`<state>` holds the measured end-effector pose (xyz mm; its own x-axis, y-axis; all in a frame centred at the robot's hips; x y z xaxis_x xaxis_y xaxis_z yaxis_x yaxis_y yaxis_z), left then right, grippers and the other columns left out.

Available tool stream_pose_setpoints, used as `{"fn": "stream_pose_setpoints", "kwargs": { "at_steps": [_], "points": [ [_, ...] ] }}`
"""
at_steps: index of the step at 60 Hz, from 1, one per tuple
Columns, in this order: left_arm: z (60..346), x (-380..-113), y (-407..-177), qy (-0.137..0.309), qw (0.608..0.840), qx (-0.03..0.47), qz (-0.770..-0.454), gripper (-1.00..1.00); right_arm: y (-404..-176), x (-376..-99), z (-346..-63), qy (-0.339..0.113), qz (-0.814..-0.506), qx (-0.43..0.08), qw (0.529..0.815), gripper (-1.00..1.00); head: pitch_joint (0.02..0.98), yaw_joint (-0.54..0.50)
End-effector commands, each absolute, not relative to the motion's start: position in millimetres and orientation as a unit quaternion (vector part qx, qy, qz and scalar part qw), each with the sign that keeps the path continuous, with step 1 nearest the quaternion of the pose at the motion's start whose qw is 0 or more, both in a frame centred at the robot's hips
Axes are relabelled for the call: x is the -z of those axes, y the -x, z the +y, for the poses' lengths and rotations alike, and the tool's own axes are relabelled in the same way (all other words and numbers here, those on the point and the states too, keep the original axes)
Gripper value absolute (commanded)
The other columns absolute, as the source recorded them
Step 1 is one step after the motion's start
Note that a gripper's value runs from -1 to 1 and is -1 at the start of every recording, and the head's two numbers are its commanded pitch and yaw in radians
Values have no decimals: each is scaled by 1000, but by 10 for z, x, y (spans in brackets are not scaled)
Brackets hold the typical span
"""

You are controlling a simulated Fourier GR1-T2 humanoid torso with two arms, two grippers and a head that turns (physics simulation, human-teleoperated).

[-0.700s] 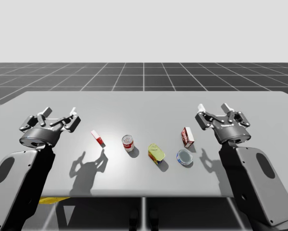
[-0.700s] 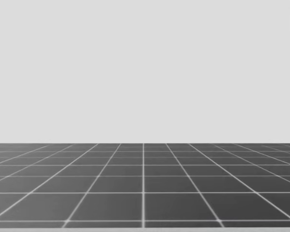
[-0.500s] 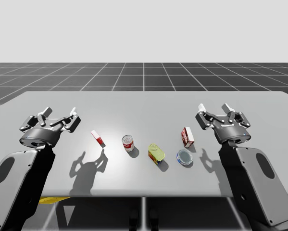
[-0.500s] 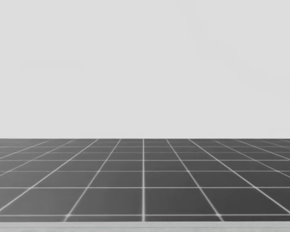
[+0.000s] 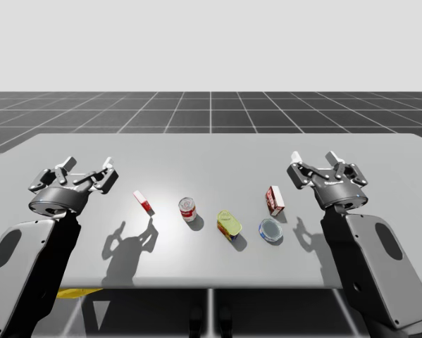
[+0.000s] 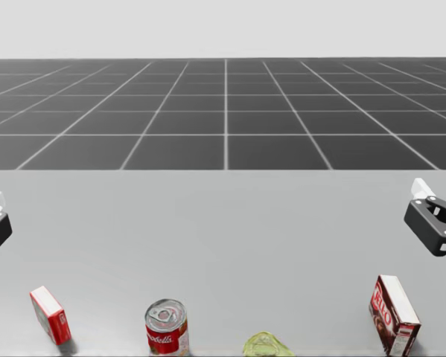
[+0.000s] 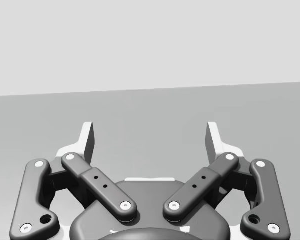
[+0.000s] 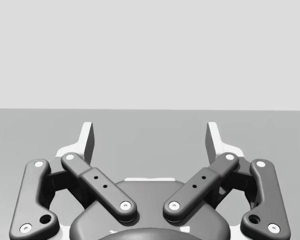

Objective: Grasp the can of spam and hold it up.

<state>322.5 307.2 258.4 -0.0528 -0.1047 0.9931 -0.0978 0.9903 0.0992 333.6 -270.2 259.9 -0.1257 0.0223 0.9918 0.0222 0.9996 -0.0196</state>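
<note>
Yellow oblong can (image 5: 229,225), seemingly upright, between red can (image 5: 188,209) and blue can (image 5: 270,229).

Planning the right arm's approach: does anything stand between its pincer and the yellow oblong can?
Yes. In the high view the dark red rectangular box stands roughly between the open right pincer and the yellow oblong can. The flat blue round can lies close beside that path, next to the yellow can.
</note>
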Motion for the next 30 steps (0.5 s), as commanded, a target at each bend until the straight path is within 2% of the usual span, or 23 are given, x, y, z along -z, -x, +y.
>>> {"fn": "stream_pose_setpoints", "kwargs": {
  "at_steps": [1, 23, 30],
  "points": [
    [3081, -2585, -3227, -70, 685, 2, -725, -1000, -3338, -2601, -2709, 17, -750, 0, 661, -1000, 554, 13],
    [3081, -2583, -3233, -67, 685, 4, -725, -1000, -3337, -2593, -2713, 23, -748, -2, 663, -1000, 802, -67],
    [3074, -2585, -3235, -66, 685, 5, -725, -1000, -3339, -2589, -2714, 26, -748, -3, 663, -1000, 847, -95]
  ]
}}
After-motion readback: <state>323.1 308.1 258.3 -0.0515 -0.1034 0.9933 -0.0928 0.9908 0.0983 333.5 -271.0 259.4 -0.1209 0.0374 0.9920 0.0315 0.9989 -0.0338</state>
